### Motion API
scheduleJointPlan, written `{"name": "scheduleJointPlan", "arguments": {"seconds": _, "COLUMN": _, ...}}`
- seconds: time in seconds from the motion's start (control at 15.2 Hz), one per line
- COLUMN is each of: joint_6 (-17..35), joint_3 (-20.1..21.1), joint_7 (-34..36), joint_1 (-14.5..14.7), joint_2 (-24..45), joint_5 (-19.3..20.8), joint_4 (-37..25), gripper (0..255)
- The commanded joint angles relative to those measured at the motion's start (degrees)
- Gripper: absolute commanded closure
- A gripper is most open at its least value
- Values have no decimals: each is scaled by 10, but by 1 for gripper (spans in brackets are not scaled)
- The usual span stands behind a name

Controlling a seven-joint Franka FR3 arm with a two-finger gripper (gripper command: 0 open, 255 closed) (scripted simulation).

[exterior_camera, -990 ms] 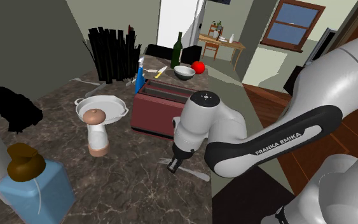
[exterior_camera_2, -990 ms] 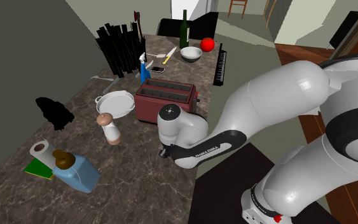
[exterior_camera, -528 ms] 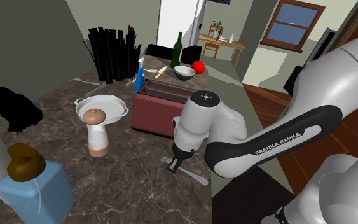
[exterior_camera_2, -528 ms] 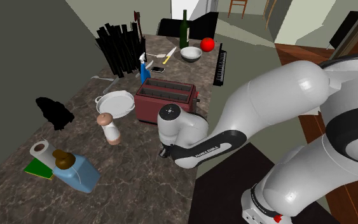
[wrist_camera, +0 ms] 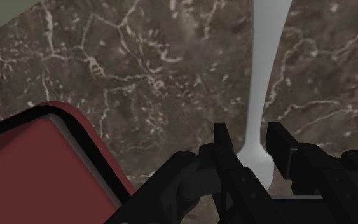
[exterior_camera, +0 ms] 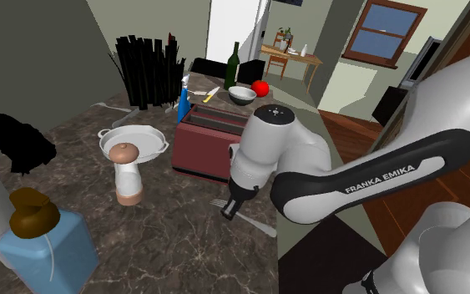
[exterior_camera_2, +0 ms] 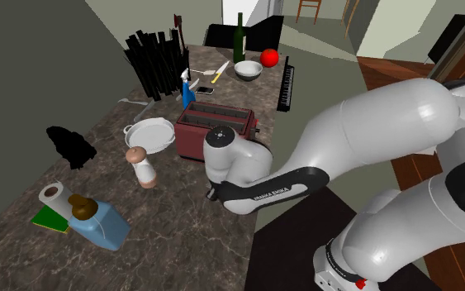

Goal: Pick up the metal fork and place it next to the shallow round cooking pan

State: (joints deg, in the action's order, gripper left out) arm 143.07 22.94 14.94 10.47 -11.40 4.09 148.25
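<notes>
Hand (wrist_camera: 248, 131) narrow, fingers pinching fork (wrist_camera: 268, 44) at its neck near the tines, likely so the long handle trails free. Fork low at surface (exterior_camera: 166, 242) edge. Pan (exterior_camera: 133, 144) at ten o'clock in shoulder view, beyond toaster (exterior_camera: 210, 144) corner.

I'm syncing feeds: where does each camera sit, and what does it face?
Shoulder view: beside the stand, looking down the counter past toaster and pan; arm, end effector show.
Second exterior view: higher, farther back, same direction; arm shows.
Wrist view: on the hand, facing down at the fork; end effector shows.
All share the toaster.
</notes>
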Motion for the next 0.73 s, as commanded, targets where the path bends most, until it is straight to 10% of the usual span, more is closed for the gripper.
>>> {"name": "scheduleJointPlan", "arguments": {"seconds": 0.0, "joint_6": -18, "joint_3": -3, "joint_7": -8, "joint_1": 3, "joint_2": -13, "joint_5": -9, "joint_4": -6, "gripper": 255}}
{"name": "scheduleJointPlan", "arguments": {"seconds": 0.66, "joint_6": -105, "joint_3": -17, "joint_7": -36, "joint_1": 14, "joint_2": -67, "joint_5": -37, "joint_4": -42, "gripper": 255}}
